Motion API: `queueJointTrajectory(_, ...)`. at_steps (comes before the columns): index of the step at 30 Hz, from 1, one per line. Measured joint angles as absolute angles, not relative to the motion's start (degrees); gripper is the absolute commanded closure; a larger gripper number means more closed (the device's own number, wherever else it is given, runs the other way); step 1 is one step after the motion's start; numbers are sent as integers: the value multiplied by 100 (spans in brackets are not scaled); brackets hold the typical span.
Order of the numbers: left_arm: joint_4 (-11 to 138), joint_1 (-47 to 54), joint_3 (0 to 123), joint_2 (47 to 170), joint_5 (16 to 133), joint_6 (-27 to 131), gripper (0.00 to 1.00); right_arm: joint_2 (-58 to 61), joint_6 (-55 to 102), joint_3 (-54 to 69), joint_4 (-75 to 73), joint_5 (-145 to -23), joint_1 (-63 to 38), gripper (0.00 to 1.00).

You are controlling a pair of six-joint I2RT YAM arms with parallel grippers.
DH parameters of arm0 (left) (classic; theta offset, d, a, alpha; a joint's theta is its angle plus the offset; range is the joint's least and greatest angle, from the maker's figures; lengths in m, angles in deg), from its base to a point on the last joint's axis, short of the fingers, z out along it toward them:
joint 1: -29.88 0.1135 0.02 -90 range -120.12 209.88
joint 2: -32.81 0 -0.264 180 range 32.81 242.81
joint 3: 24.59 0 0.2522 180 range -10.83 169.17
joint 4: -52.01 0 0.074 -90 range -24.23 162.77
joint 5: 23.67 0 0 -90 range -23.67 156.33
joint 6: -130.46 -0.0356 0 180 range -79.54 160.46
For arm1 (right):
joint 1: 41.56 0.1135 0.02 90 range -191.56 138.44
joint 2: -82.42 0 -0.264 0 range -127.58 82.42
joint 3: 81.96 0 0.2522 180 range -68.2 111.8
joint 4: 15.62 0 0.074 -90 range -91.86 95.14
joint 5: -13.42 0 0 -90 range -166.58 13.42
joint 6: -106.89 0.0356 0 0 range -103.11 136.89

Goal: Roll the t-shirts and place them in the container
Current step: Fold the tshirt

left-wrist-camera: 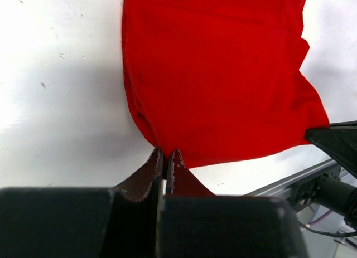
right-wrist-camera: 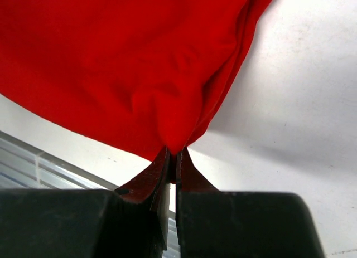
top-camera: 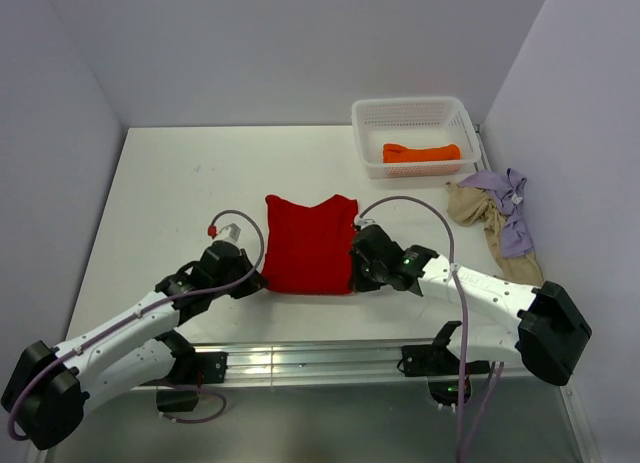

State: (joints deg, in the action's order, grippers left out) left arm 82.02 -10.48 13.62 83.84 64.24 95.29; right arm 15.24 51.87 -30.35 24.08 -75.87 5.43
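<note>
The red t-shirt (top-camera: pixel 310 243) lies in a roughly square shape on the white table (top-camera: pixel 170 193), near the front middle. My left gripper (top-camera: pixel 254 281) is shut on its near left corner; in the left wrist view the gripper (left-wrist-camera: pixel 165 153) pinches the red cloth (left-wrist-camera: pixel 217 74). My right gripper (top-camera: pixel 356 275) is shut on the near right corner, and in the right wrist view the gripper (right-wrist-camera: pixel 174 153) pinches the red fabric (right-wrist-camera: pixel 122 63). The orange t-shirt (top-camera: pixel 421 153) lies rolled in the basket. The lilac t-shirt (top-camera: pixel 512 218) and beige t-shirt (top-camera: pixel 478 211) lie crumpled at the right.
A white mesh basket (top-camera: pixel 412 112) stands at the back right. The metal rail (top-camera: pixel 310 361) runs along the table's near edge between the arm bases. Walls close in the back and both sides.
</note>
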Motion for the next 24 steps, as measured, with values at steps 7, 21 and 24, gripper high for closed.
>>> queueJointTrajectory(7,8344,-528,1683,8600,6829,9258,100,1478,4977,-2721,2594,-7886,226,100)
queueJointTrajectory(21,8302,100,2416,9658,7498,8761,100,1004,4629,-2133,2810,-8144,-327,100)
queueJointTrajectory(24,8309,181,2575,9809,7559,8676,100,921,4540,-1962,2862,-8190,-430,100)
